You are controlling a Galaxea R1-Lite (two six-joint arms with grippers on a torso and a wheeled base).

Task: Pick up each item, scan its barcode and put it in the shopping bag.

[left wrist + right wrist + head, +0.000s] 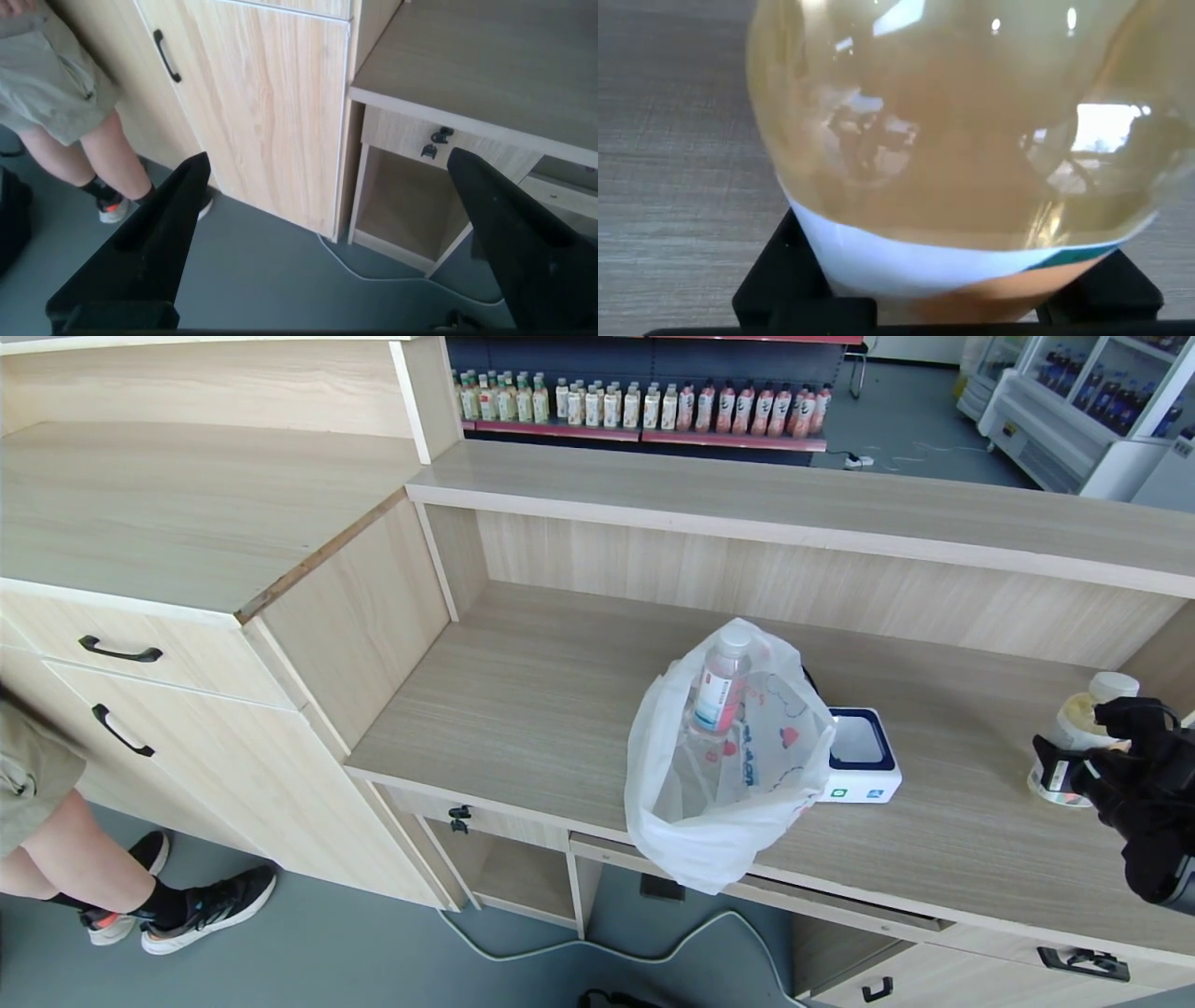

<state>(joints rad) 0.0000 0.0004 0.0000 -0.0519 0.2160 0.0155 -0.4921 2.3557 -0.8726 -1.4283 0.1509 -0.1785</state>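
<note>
1. Two risks sit with the right claw (1088, 747). Its fingers are clamped on the yellow bottle (1074, 714), which stands near the right end of the counter (523, 709), well apart from the bag (728, 784). The right wrist view shows the rounded, glossy bottle (952, 140) bulging above the fingers (789, 275), so the grip looks low. The bottle could tip or slide out when lifted.
2. Barcode position on the yellow bottle cannot be told. If it faces away from the scanner (864, 756), the scan would probably fail without a turn of the wrist.
3. Bag walls are thin, limp plastic and part of the bag hangs over the counter's front edge. A bottle dropped against the rim could fold the mouth shut or drag the bag off.
4. Scanner and bag touch, so a low pass over the scanner may snag the bag.
5. Bag contents: one clear bottle (721, 686) with a white cap, leaning upright against the back wall. A careless drop could knock it over.
6. Left claw (327, 187) hangs released, holding nothing, over the floor beside the cabinet. It is too far off to steady the bag.
</note>
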